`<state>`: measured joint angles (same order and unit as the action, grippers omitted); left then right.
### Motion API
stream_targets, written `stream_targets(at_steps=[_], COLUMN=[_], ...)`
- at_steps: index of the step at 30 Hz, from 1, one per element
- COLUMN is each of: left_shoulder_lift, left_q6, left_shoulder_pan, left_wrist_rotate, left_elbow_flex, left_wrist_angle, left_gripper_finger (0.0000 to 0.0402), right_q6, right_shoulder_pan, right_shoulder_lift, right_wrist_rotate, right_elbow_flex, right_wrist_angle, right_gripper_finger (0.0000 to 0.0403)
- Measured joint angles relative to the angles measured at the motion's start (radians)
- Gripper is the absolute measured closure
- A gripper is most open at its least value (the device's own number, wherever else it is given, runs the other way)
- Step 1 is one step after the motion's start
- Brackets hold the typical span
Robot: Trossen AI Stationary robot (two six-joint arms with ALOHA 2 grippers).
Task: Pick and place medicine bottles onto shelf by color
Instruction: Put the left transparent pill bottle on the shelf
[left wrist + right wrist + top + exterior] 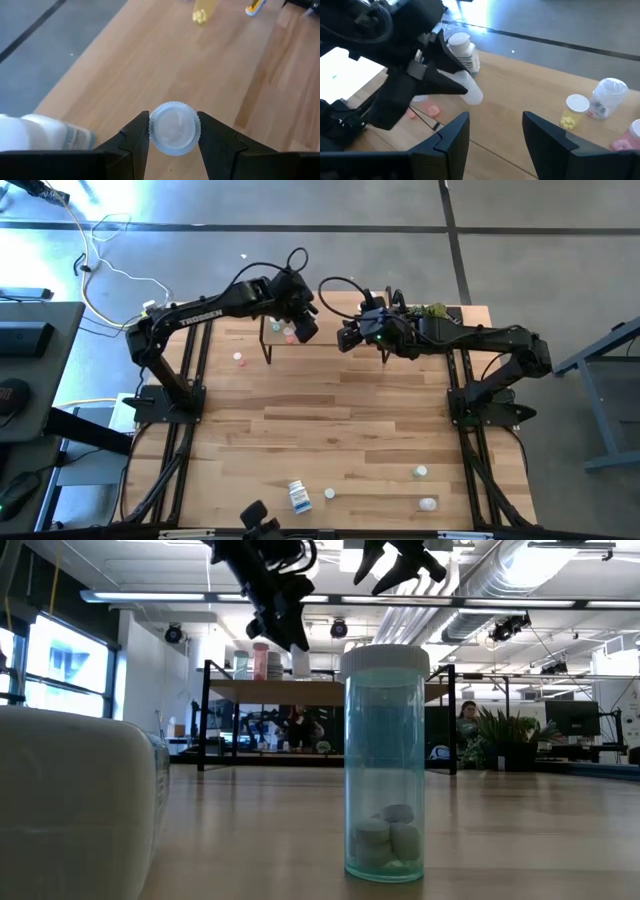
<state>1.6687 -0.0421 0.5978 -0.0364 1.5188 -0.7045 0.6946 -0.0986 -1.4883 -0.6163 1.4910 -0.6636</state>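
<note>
1. The bottle cap (174, 128) clamped between the left gripper's (174, 145) black fingers is white with a faint bluish tint.
2. Just beside those fingers lies a white bottle (35, 132) with a pale grey-blue label.
3. Beyond the right gripper's (495, 125) black fingers stands a white-capped bottle (574, 111) holding yellow pills.
4. Beneath both grippers, the shelf (150, 60) is light wood.
5. Far from either gripper stands a teal-tinted clear bottle (386, 765), white-capped, with pale pills.
6. The tabletop (330, 430) is plank-patterned, light and mid-brown.
</note>
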Motion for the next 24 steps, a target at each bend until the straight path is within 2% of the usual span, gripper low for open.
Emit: stream_targets(at_steps=[16,24], left_shoulder_lift=[0.037,0.037], left_q6=[0.011,0.011], left_shoulder_pan=[0.012,0.013], left_wrist_rotate=[-0.002,-0.005], left_elbow_flex=[0.0,0.0], left_wrist_angle=[-0.003,-0.002], left_gripper_finger=[0.0267,0.0238], right_q6=[-0.001,-0.001], right_shoulder_pan=[0.0,0.0], right_shoulder_lift=[0.0,0.0], right_wrist_rotate=[0.0,0.0], right_elbow_flex=[0.0,0.0], right_wrist_angle=[-0.008,-0.014], right_gripper_finger=[0.0229,0.0229])
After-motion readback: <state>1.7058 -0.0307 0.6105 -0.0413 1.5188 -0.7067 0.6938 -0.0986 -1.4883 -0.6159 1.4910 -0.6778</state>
